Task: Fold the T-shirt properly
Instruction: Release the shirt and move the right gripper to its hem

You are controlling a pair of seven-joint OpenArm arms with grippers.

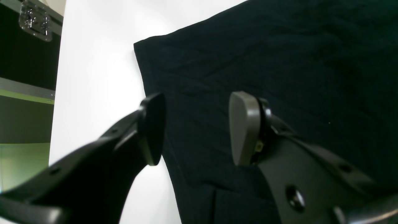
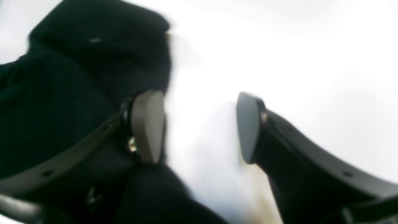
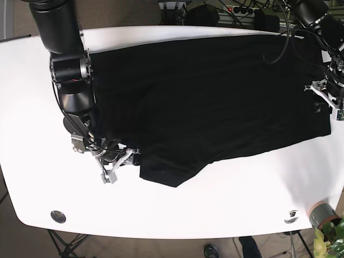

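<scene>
Pre-grasp step — T-shirt (image 3: 209,97) flat on table (image 3: 32,134); left gripper (image 1: 196,129) and right gripper (image 2: 199,127) both spread, empty. Next we pinch edges — then fold.

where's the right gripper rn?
In the base view the right gripper is at the lower left, open, beside the T-shirt's near-left edge on the white table.
</scene>
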